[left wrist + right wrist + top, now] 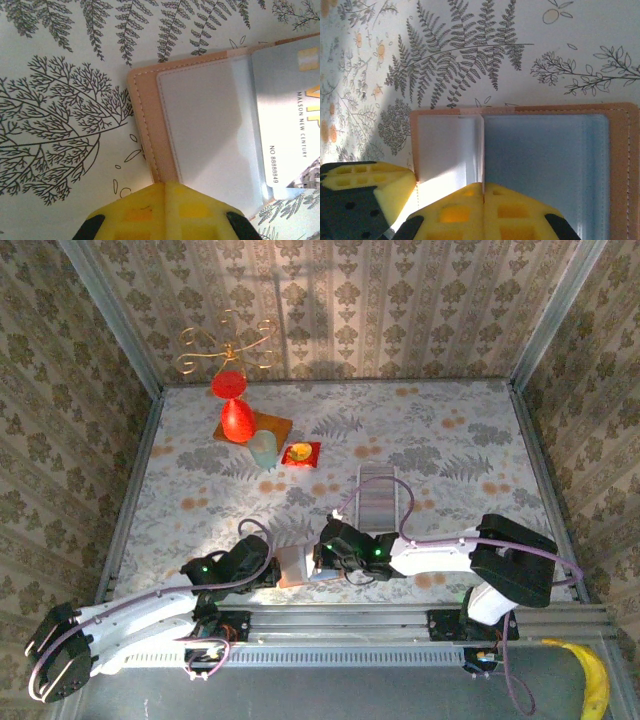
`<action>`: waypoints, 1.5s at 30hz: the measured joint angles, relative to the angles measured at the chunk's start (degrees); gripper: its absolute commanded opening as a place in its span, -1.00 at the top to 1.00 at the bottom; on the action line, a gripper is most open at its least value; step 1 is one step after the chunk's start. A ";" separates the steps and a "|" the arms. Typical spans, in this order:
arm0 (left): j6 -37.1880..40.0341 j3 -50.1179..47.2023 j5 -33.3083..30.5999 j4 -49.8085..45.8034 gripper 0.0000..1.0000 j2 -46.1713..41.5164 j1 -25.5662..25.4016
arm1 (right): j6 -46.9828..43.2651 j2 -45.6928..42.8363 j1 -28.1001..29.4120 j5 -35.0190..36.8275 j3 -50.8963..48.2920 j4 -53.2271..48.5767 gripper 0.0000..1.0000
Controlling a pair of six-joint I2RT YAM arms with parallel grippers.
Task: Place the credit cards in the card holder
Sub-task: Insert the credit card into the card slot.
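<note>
- While both arms crowd the near edge of the table point(440, 440), the holder point(292, 566) lies open and flat between them, clear pockets up
- Your left gripper point(165, 200) has its 2 yellow tips pressed together; the holder's tan edge runs into their seam, so I read it as pinching that edge
- Your right gripper point(484, 192) is likewise closed, on a thin sheet seen edge-on above the pockets; going by the left wrist view, that is most likely the card point(287, 100) printed VIP
- Expect the card to be light, stiff and slick: grip 1 short end, leave the other free to enter a pocket, and squeeze gently so it neither bows nor shoots out
- Expect the holder to be soft and floppy; it will likely slide unless you pin its stitched border, away from the pocket mouths
- Hard to tell: which pocket mouth the card faces, whether its tip is in at all, and how many cards remain, since the tray point(378, 498) shows no detail from above
</note>
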 measured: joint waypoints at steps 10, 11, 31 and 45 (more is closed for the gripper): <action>0.00 -0.04 0.02 0.00 0.91 -0.02 0.00 | 2.32 0.20 0.46 0.13 -1.16 3.19 1.00; 0.00 -0.04 0.02 0.02 0.91 -0.02 0.00 | 2.51 0.20 0.52 0.13 -1.40 3.43 1.00; -0.02 -0.04 0.02 0.02 0.92 -0.02 0.00 | 7.85 1.18 1.18 -0.74 -4.24 9.90 1.00; -0.02 -0.04 0.00 0.00 0.92 -0.02 0.00 | 8.52 1.22 1.57 -1.64 -6.03 14.29 1.00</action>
